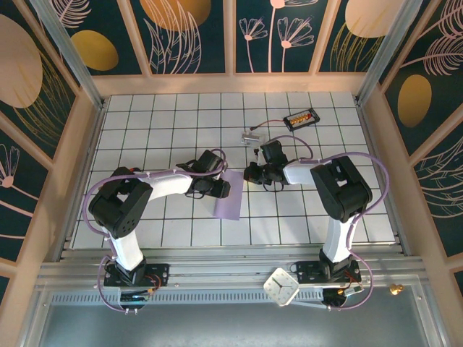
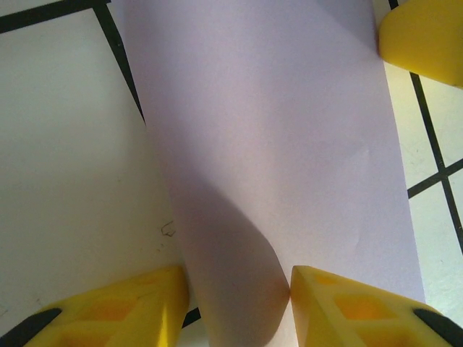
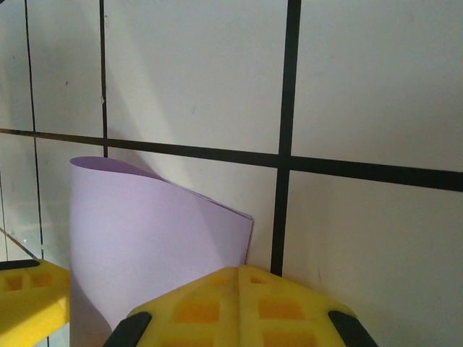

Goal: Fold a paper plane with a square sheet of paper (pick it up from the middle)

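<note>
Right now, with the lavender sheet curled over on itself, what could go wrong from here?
1. The square sheet of paper is only curled over, not creased. It may spring open if the left gripper, whose fingers straddle the curl, backs off.
2. The right gripper is shut right beside the sheet's edge. Any sideways move could nudge the sheet and skew the fold.

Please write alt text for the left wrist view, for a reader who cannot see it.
A curled lavender square sheet of paper runs down the frame, passing between the two yellow fingers of the left gripper at the bottom. Under it is a white tiled table.
</note>
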